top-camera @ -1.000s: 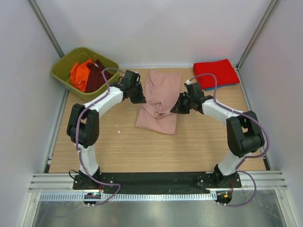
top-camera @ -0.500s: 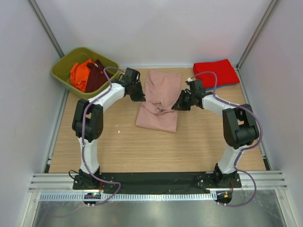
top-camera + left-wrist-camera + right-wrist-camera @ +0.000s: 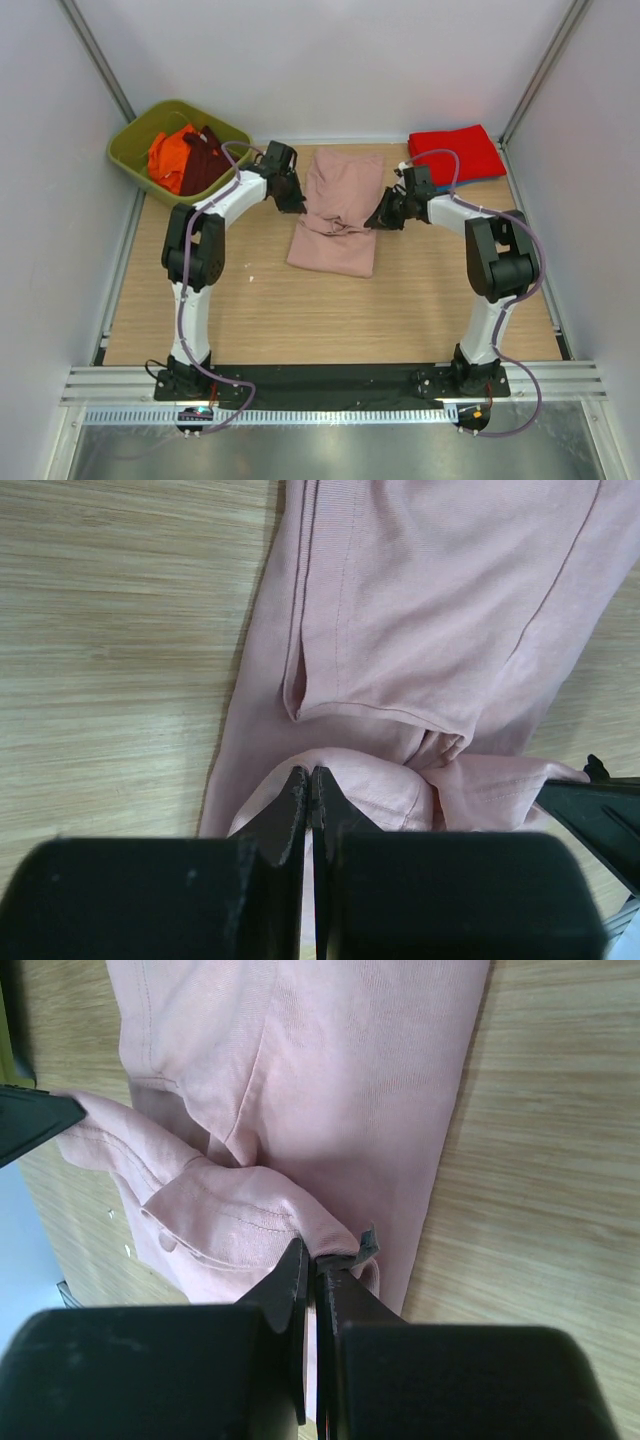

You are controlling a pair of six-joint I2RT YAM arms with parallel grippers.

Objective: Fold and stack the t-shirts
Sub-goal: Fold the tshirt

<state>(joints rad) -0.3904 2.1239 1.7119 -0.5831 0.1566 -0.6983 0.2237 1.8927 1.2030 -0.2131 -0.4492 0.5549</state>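
Far left: an olive-green plastic bin point(image 3: 125, 150) sits at the far-left corner of the light wooden table point(image 3: 250, 320). In it you have a crumpled orange t-shirt point(image 3: 168, 160) and a dark maroon t-shirt point(image 3: 203, 160), side by side and touching.
Left fingers: your left fingers point(image 3: 297, 205) point(image 3: 310, 785) are pressed together, pinching a raised fold at the left edge of the dusty-pink soft cloth t-shirt point(image 3: 340, 195) point(image 3: 430, 600) point(image 3: 330, 1080).
Pink t-shirt: it lies mid-table between your two arms, folded into a long narrow shape. Both ends lie flat, and the middle is bunched up where the fingers grip it.
Right fingers: your right fingers point(image 3: 378, 220) point(image 3: 312, 1255) are closed on a fold at the shirt's right edge — a bit of hem pokes out at the tips.
Far right: a folded red t-shirt point(image 3: 455, 150) rests at the far-right corner, well apart from the pink one, on a blue folded t-shirt point(image 3: 445, 184) — only its near edge shows.
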